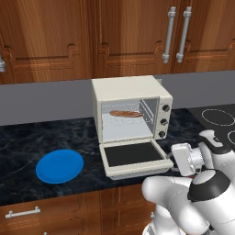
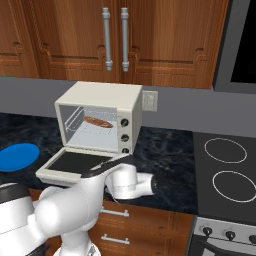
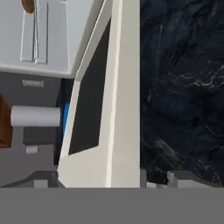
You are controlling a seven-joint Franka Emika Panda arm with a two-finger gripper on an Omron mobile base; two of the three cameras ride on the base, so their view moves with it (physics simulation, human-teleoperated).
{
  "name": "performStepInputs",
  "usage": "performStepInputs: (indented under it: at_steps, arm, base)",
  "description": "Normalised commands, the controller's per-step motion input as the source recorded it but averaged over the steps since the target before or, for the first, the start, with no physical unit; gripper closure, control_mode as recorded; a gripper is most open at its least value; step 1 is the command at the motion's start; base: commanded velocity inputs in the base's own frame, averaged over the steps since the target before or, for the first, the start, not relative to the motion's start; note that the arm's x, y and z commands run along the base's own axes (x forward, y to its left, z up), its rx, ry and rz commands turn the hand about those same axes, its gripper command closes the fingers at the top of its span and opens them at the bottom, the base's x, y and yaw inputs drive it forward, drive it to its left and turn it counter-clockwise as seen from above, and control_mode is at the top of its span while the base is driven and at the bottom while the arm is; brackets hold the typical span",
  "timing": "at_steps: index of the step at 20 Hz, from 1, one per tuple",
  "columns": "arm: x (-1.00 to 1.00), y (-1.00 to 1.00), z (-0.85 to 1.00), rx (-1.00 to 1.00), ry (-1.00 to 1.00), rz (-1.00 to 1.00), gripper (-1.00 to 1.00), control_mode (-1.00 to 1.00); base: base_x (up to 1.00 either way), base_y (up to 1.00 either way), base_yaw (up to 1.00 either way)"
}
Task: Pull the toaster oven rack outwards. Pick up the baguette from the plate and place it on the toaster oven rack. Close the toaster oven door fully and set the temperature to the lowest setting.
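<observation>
The cream toaster oven (image 1: 133,89) (image 2: 102,100) stands on the dark counter with its door (image 1: 133,156) (image 2: 70,165) dropped flat open. Inside, the brown baguette (image 1: 126,113) (image 2: 98,121) (image 3: 27,5) lies on the wire rack (image 1: 137,120) (image 2: 90,130). The blue plate (image 1: 59,166) (image 2: 17,156) sits bare to the oven's left. My gripper (image 1: 170,159) (image 2: 102,169) (image 3: 113,179) is open at the door's right front corner. In the hand view the door's pale front edge (image 3: 124,109) runs between the two fingertips (image 3: 43,178).
A black cooktop (image 1: 218,117) (image 2: 227,172) lies to the right of the oven. Wooden wall cabinets (image 1: 128,36) (image 2: 120,35) hang above, and a wall outlet (image 2: 149,100) sits behind the oven. Drawers with handles (image 1: 23,213) run below the counter edge.
</observation>
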Motion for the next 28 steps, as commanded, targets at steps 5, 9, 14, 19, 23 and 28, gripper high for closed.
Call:
performStepInputs:
  at_steps: [5, 9, 14, 19, 23, 28]
  arm:
    - [0.33, 0.00, -0.02, 0.00, 0.02, -0.15, -1.00, -1.00]
    - [0.03, 0.03, -0.02, 0.00, 0.00, -0.06, -1.00, -1.00]
    - [-0.03, 0.11, -0.12, 0.00, 0.04, 0.00, -1.00, -1.00]
    - [-0.25, 0.11, -0.13, 0.00, 0.05, 0.00, -1.00, -1.00]
    - [-0.12, 0.36, 0.08, -0.01, 0.01, 0.00, -1.00, -1.00]
    - [0.00, 0.45, 0.27, -0.06, 0.00, 0.01, -1.00, -1.00]
  base:
    - [0.00, 0.00, 0.00]
    - [0.00, 0.00, 0.00]
    - [0.00, 0.00, 0.00]
    - [0.00, 0.00, 0.00]
    - [0.00, 0.00, 0.00]
    - [0.00, 0.00, 0.00]
